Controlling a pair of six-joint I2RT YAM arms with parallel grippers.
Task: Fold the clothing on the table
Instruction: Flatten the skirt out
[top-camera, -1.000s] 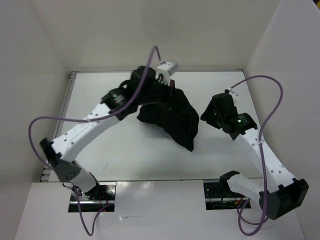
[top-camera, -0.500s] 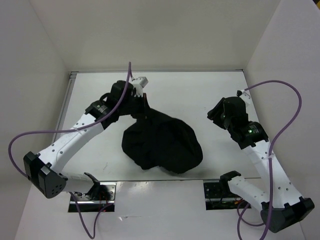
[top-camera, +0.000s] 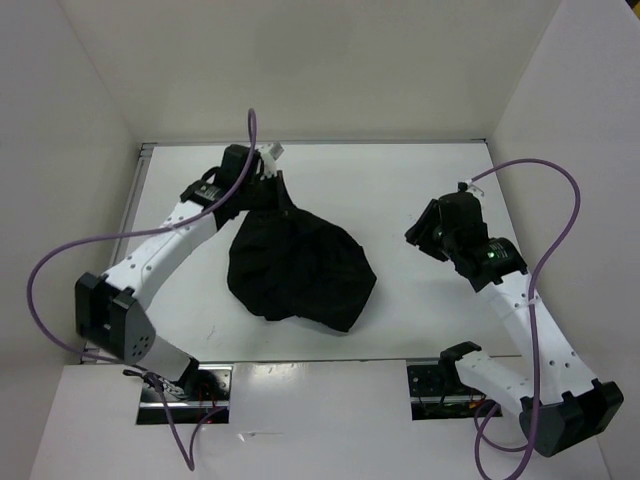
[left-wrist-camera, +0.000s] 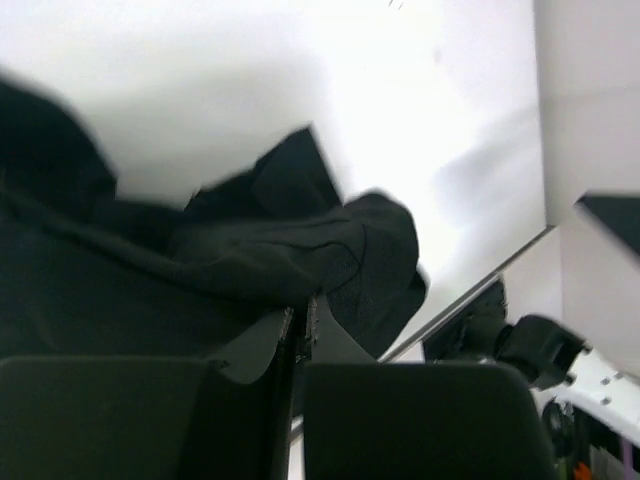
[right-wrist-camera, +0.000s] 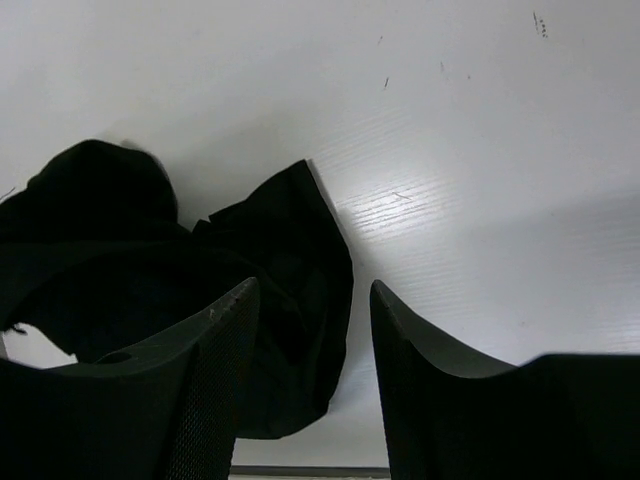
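Left end effector was clenched on the top edge of the plain black soft fabric garment, upper left of centre. Garment sat bunched mid-frame on the glossy white bench. Right end effector was released and empty at frame right.

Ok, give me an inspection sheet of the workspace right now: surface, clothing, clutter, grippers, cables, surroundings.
Surface: table glossy white, with a few tiny specks in the right wrist view.
Job's things: clothing is a bunched black heap left of centre, not folded, its far end drawn up to the left gripper.
Clutter: nothing seen.
Grippers: left gripper is shut on the clothing; right gripper is open, empty and off to the clothing's right.
Cables: left purple cable and right purple cable loop in the air, off the clothing.
Surroundings: white walls on three sides.
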